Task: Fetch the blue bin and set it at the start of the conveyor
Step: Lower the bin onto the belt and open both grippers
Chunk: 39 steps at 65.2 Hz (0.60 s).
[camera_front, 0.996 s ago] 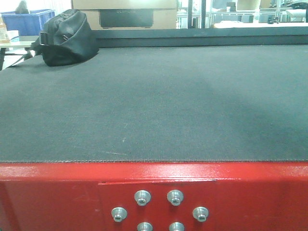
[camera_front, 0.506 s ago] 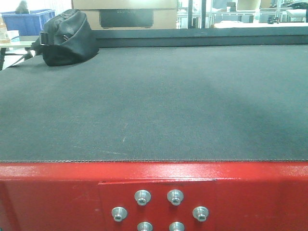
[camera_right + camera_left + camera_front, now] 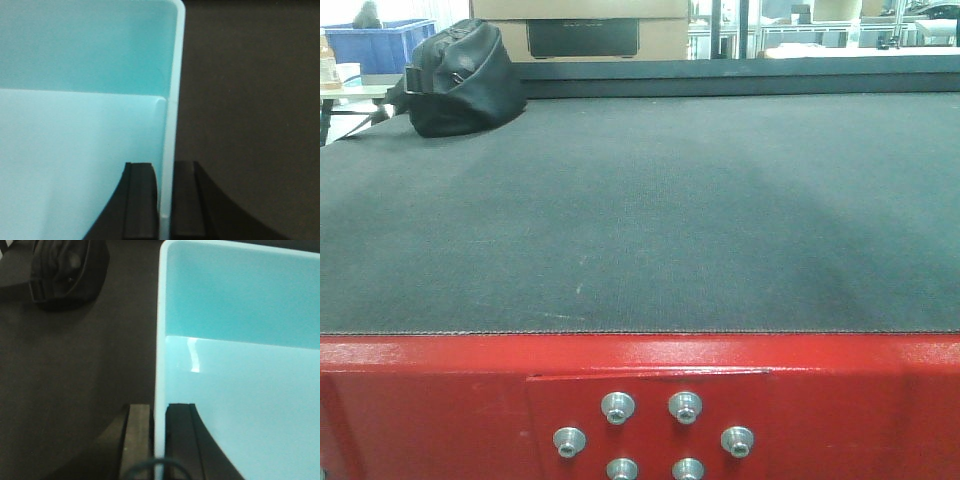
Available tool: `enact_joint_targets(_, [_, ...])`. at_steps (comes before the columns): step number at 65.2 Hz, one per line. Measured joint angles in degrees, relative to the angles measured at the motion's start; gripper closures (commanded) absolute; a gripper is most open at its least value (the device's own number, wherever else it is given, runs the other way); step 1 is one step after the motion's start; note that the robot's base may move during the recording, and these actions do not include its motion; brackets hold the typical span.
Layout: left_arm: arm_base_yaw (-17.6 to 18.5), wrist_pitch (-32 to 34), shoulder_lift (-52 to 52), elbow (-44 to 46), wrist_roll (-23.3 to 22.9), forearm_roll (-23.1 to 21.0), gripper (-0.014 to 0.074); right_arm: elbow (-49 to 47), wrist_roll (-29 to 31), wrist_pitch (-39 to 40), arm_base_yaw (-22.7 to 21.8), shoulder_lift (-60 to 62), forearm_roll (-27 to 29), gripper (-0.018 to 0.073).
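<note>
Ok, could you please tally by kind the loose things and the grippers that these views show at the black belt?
blue bin: 1
black bag: 1
grippers: 2, the left gripper and the right gripper, each shut on a wall of the bin
Total: 4
</note>
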<state>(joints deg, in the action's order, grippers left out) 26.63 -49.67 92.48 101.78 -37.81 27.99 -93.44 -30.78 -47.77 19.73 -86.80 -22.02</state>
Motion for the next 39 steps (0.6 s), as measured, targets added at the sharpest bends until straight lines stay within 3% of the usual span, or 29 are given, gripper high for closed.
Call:
enact_joint_targets(18, [-2.79, 9.54, 5.64, -9.34, -1.20, -1.40, 0.0707, 10.10, -4.43, 12.88, -4.01, -6.75, 0.11, 0.0713])
enact_joint_targets(39, [-3.32, 10.69, 13.34, -10.11, -1.20, -0.78, 0.0707, 11.29, -4.77, 16.52, -4.79, -16.08, 0.11, 0.0713])
